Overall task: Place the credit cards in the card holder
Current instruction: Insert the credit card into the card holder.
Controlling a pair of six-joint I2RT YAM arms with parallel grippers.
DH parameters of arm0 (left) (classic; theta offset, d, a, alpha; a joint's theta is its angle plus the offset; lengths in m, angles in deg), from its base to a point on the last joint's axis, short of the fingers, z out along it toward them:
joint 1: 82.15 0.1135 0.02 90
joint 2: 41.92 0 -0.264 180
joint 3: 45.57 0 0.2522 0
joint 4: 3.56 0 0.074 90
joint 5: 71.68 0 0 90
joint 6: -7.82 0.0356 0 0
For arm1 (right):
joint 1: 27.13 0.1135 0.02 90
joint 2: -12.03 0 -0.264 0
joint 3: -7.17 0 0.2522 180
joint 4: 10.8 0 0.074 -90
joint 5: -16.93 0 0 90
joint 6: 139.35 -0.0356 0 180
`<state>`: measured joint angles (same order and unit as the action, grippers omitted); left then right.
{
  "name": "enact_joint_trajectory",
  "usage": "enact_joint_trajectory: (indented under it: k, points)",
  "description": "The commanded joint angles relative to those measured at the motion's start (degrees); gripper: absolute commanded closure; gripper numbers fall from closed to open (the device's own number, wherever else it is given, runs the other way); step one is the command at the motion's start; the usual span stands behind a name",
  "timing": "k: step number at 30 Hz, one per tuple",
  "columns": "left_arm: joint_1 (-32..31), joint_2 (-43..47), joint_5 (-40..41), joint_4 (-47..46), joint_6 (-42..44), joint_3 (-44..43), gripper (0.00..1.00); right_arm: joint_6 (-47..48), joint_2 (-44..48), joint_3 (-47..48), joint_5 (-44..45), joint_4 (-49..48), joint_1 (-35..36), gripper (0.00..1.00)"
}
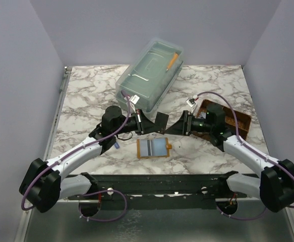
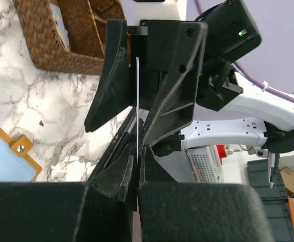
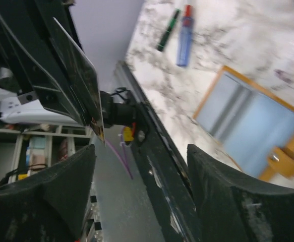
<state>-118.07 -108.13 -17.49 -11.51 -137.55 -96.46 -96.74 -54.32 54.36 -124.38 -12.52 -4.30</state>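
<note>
Mid-handover on my end, I reckon. The left gripper (image 2: 136, 161) is clamped tight on one credit card (image 3: 83, 85), holding it on edge in the air over the middle of the table (image 1: 86, 101), just behind the card holder (image 1: 153, 147). The right gripper (image 3: 141, 156) faces it with its jaws apart, one on each side of the card. From the left wrist view they look close to the card, but I can't see them pinching it, so I'm calling it open and empty-handed.

The card holder lies flat and opened out, midway along the table's near edge. Its grey and light-blue panels face up and the snap tab (image 1: 168, 147) points toward the right edge. No card is in it that I can see, so the actual inserting isn't done yet. I can't spot any other cards from these views either.

Next move, my guess: close the right jaws squarely on the free end of the card before the left lets go, otherwise it drops or twists. Then tilt it down and line a short edge up with a pocket slot. Tricky bit is that the holder isn't pinned down, so pushing a card in could shove it across the marble. The freed left gripper probably needs to hold it steady.
</note>
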Motion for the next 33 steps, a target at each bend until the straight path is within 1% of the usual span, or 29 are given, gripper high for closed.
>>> enact_joint_trajectory:
  k: [1, 2, 3, 10, 11, 12, 13, 14, 16, 17, 18, 19, 20, 21, 22, 24, 25, 27, 30, 33]
  points:
    - [0.1, 3.8, 0.1, -6.5, -3.7, 2.6, 1.00, -14.7, -4.7, -1.8, -0.9, -29.8, 2.0, 0.49]
    - [0.1, 4.4, 0.3, -6.9, -4.0, 3.2, 1.00, -16.3, -5.7, -2.1, -0.5, -32.4, 2.0, 0.54]
    - [0.2, 4.9, 0.5, -7.2, -4.4, 3.6, 1.00, -17.3, -6.2, -2.2, 0.0, -33.9, 2.1, 0.55]
    - [0.2, 5.0, -0.5, -8.1, -5.4, 4.5, 1.00, -18.9, -8.9, -0.2, -0.3, -37.2, 2.4, 0.56]
    - [0.2, 4.9, -0.6, -8.4, -5.6, 4.6, 1.00, -19.3, -9.3, -0.1, -0.5, -38.1, 2.5, 0.63]
    - [0.2, 4.7, -0.7, -8.5, -5.8, 4.6, 1.00, -19.8, -9.9, -0.2, -0.8, -39.1, 2.6, 0.77]
    - [0.2, 4.6, -0.7, -8.5, -5.8, 4.6, 1.00, -20.5, -10.3, -0.5, -1.0, -40.1, 2.8, 0.89]
    - [0.2, 4.6, -0.6, -8.5, -5.9, 4.7, 1.00, -21.1, -10.8, -0.9, -1.1, -41.5, 3.0, 0.97]
    - [0.4, 4.4, -0.4, -8.2, -6.7, 4.9, 0.99, -22.0, -11.7, -2.1, -1.5, -44.2, 3.0, 1.00]
    - [0.9, 4.2, -0.9, -7.7, -7.6, 5.0, 0.90, -22.1, -12.0, -2.4, -1.9, -44.9, 3.0, 1.00]
    - [2.1, 4.0, -1.7, -7.5, -8.7, 5.2, 0.74, -22.0, -12.4, -2.7, -2.4, -45.3, 3.0, 1.00]
    - [3.3, 4.0, -2.9, -7.5, -10.0, 5.7, 0.61, -21.8, -12.7, -3.1, -3.0, -45.7, 3.0, 1.00]
    - [4.8, 4.2, -3.9, -7.5, -11.5, 6.3, 0.54, -21.8, -13.3, -3.4, -3.8, -46.2, 3.0, 1.00]
    - [6.1, 4.6, -4.8, -7.5, -13.1, 7.0, 0.48, -21.8, -13.9, -3.5, -5.0, -46.7, 3.0, 1.00]
    - [7.5, 5.0, -5.7, -7.5, -13.6, 7.6, 0.46, -21.8, -14.6, -3.5, -6.2, -47.0, 3.0, 1.00]
    - [9.1, 5.6, -7.1, -7.6, -13.4, 8.3, 0.45, -22.4, -16.1, -3.7, -7.9, -48.2, 3.1, 1.00]
    - [9.6, 5.5, -7.8, -7.6, -13.3, 8.3, 0.46, -23.0, -16.9, -3.8, -8.3, -49.2, 3.1, 1.00]
    - [9.7, 4.8, -9.0, -7.6, -13.1, 8.0, 0.52, -24.0, -18.3, -4.0, -8.9, -51.1, 3.1, 1.00]
    - [9.8, 3.4, -9.9, -7.6, -12.5, 7.6, 0.57, -25.7, -20.4, -3.6, -9.4, -54.1, 3.3, 1.00]
    - [9.7, 2.4, -10.5, -7.6, -11.7, 7.3, 0.65, -26.2, -22.1, -2.8, -9.4, -55.2, 3.6, 1.00]
